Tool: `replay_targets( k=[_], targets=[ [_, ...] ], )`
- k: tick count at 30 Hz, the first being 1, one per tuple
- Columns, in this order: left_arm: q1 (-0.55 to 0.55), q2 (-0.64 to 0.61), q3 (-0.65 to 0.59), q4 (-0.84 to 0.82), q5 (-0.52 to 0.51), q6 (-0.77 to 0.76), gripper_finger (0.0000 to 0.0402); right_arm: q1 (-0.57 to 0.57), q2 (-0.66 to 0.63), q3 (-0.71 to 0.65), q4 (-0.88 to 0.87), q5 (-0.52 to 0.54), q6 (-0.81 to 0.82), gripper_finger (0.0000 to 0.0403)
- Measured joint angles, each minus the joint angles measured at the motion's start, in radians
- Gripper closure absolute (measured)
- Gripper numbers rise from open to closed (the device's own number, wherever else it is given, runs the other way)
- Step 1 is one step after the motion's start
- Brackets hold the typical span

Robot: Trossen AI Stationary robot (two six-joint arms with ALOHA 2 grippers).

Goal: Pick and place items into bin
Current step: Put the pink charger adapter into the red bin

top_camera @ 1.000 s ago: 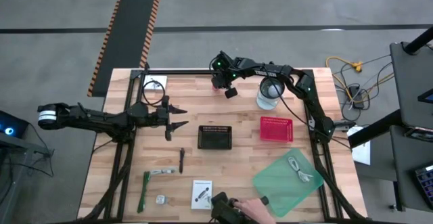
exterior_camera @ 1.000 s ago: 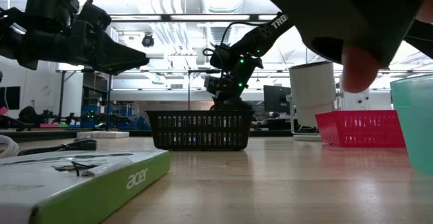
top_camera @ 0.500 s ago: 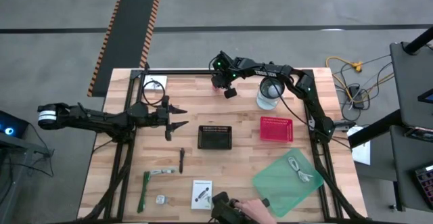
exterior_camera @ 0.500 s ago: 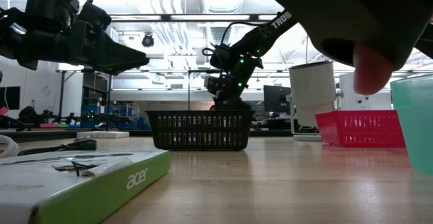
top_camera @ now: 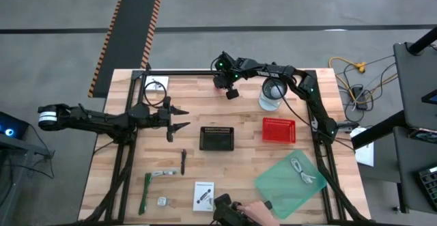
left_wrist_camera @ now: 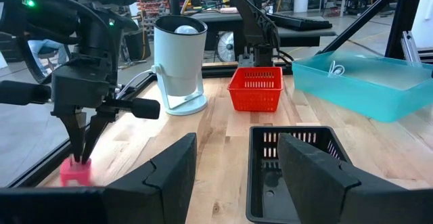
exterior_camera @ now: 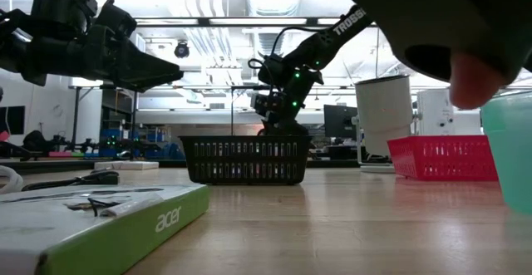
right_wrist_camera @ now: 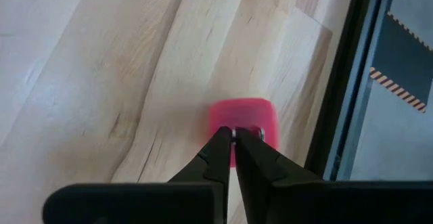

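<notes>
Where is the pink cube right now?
The pink cube sits near the table's far edge, directly under the right tool, left of the white cup in the high view.

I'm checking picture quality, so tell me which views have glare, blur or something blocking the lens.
Low view: bright ceiling lights wash out the background, and a person's hand, blurred, blocks the upper right. Right wrist view: the right gripper, fingertips together over the pink cube, is soft, as is the cube. High view: evenly lit, unblocked.
</notes>
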Motion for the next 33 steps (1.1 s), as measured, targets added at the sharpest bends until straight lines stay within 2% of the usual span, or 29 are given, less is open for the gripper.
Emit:
replay_targets(
  k=[14,26,33],
  targets=[
    [0.0,0.0,-0.006,0.0,0.0,0.0,0.021,0.002,0.0,-0.001,-0.003,0.001,0.003,0.0394],
    [0.0,0.0,-0.006,0.001,0.0,0.0,0.021,0.006,-0.069,-0.001,-0.062,-0.003,0.14,0.0395],
    [0.0,0.0,-0.006,0.001,0.0,0.0,0.021,0.016,-0.106,-0.001,-0.113,-0.056,0.209,0.0395]
  ],
)
